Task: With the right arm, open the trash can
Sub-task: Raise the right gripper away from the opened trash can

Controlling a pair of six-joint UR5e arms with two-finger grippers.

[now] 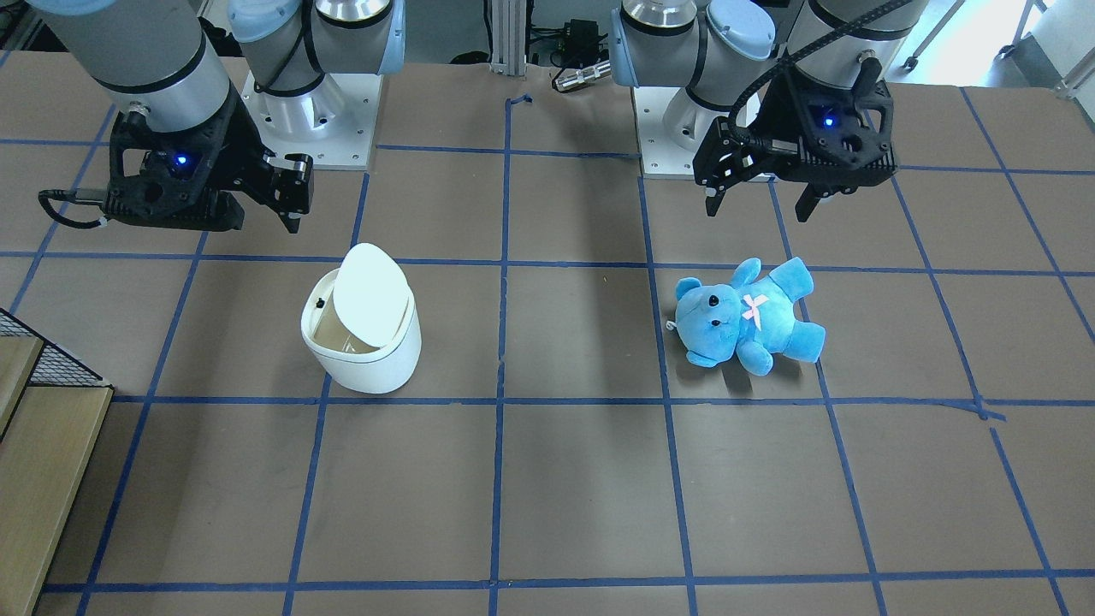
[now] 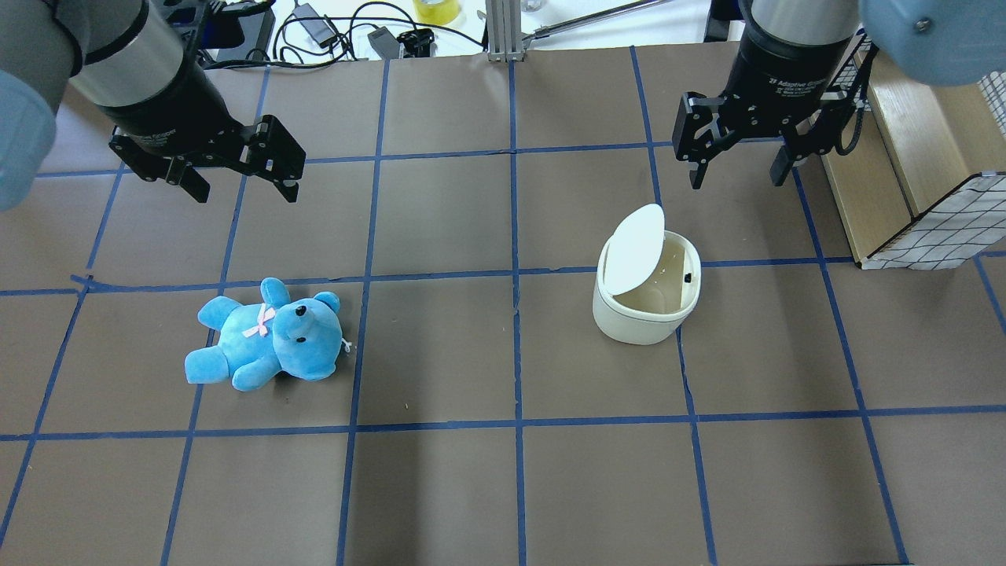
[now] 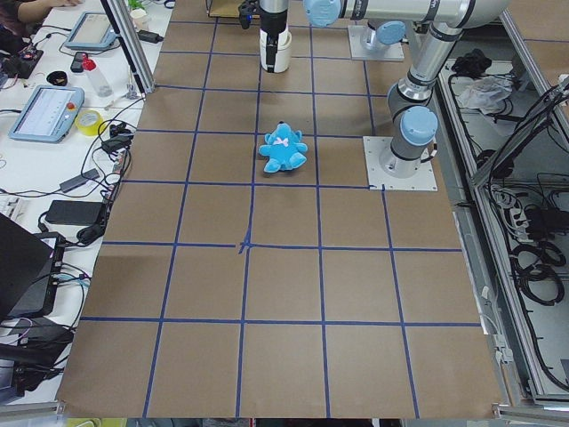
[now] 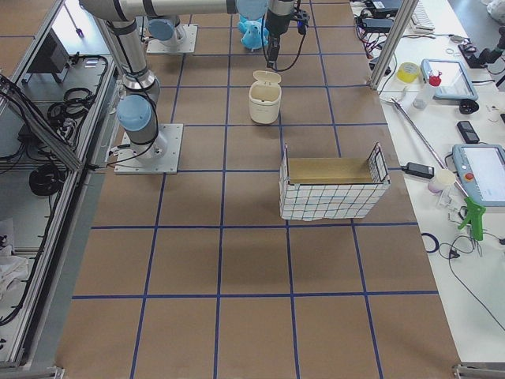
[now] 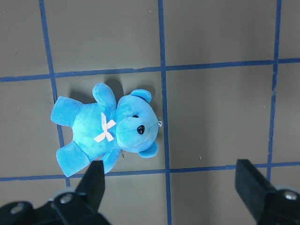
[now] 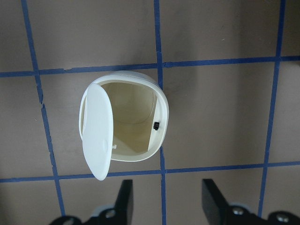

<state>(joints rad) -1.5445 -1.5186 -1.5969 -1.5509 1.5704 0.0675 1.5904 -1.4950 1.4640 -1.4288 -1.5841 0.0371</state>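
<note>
The small white trash can (image 2: 638, 318) stands on the right half of the table. Its flat lid (image 2: 635, 248) is flipped up on edge, and the tan inside shows. In the right wrist view the trash can (image 6: 161, 110) lies straight below, with the lid (image 6: 97, 136) raised at its left. My right gripper (image 2: 737, 181) is open and empty, above and behind the can, apart from it. It also shows in the front view (image 1: 291, 205) beside the can (image 1: 368, 359). My left gripper (image 2: 245, 192) is open and empty above the blue teddy bear (image 2: 267, 334).
A wooden box with a wire-mesh basket (image 2: 927, 212) stands at the right table edge, close to my right arm. The teddy (image 5: 110, 129) lies on its back under my left gripper (image 5: 172, 187). Cables and small gear lie along the far edge (image 2: 346, 31).
</note>
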